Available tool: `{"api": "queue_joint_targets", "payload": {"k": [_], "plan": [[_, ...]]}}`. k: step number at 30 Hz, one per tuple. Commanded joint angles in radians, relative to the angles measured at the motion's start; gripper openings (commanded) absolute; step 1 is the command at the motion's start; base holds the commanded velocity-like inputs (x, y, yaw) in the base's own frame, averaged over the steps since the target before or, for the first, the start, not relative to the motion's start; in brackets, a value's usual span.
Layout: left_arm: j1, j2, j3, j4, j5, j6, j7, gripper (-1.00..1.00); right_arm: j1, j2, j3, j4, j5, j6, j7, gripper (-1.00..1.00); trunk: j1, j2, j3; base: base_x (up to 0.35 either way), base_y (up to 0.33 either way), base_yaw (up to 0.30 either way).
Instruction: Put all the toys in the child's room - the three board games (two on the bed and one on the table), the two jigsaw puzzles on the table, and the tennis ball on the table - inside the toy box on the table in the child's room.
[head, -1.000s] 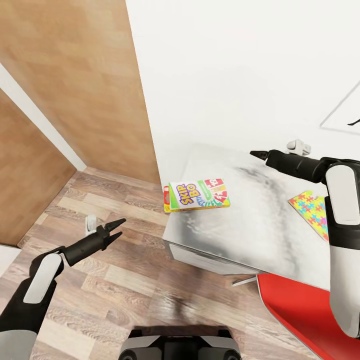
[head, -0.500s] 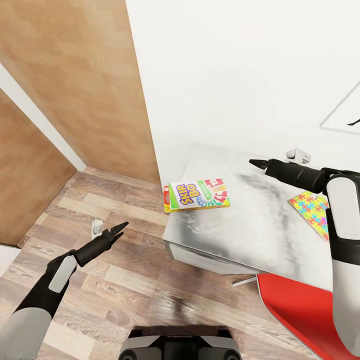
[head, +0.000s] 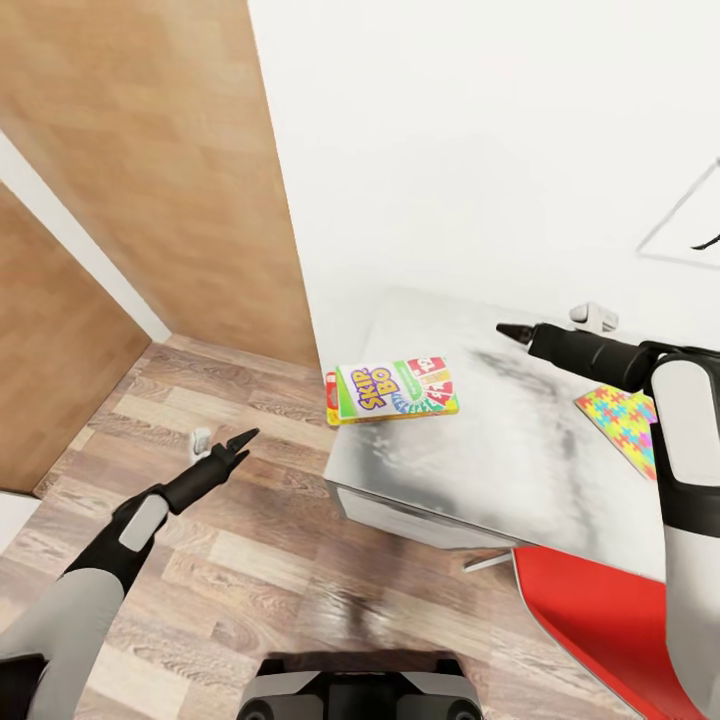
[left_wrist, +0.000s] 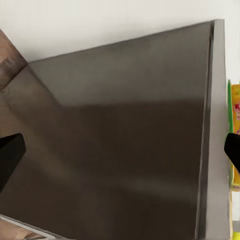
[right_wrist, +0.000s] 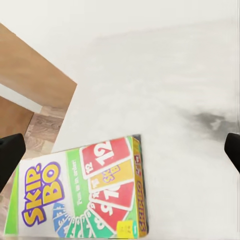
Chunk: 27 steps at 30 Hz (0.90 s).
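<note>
A green-yellow Skip-Bo board game (head: 392, 391) lies flat on the left end of the marbled table (head: 500, 450), its corner at the edge. The right wrist view looks down on this board game (right_wrist: 80, 192) close below. My right gripper (head: 508, 331) hovers open over the table, to the right of and behind the box, its fingertips (right_wrist: 10, 155) wide apart. A jigsaw puzzle (head: 618, 415) lies further right, partly hidden by my right arm. Over the floor left of the table, my left gripper (head: 240, 441) is open and faces the table's dark side panel (left_wrist: 125, 140).
A wood-panelled wall (head: 150, 170) and a wood-plank floor (head: 230, 560) lie to the left. A white wall (head: 480, 150) stands behind the table, with a poster corner (head: 695, 225) at the right. A red object (head: 600, 620) sits low at the front right, by the table's edge.
My left arm has stretched forward, bringing its gripper slightly nearer the table's side. My right gripper has dropped a little towards the tabletop. The Skip-Bo box has not moved.
</note>
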Motion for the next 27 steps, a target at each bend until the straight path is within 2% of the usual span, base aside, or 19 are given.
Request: {"api": "queue_joint_targets", "payload": {"k": [1, 4, 11, 27], "plan": [[-0.008, 0.000, 0.001, 0.017, 0.006, 0.000, -0.003, 1.00, 0.001, 0.000, -0.001, -0.001, -0.010, 0.004, -0.009, 1.00, 0.001, -0.002, -0.001, 0.000, 0.000, -0.140], [-0.019, 0.000, 0.001, 0.039, 0.006, -0.013, -0.010, 1.00, 0.005, 0.000, -0.001, -0.001, -0.010, 0.004, -0.009, 1.00, 0.001, -0.002, -0.001, 0.000, 0.000, -0.166], [-0.032, 0.002, 0.001, 0.069, 0.006, -0.025, -0.069, 1.00, 0.011, 0.001, -0.001, -0.001, -0.010, 0.004, -0.009, 1.00, 0.001, -0.002, -0.001, 0.000, 0.000, -0.159], [-0.033, -0.016, 0.000, 0.069, 0.008, -0.026, -0.109, 1.00, 0.023, 0.005, 0.005, -0.002, -0.010, 0.004, -0.011, 1.00, 0.001, -0.002, -0.001, 0.000, 0.000, -0.028]]}}
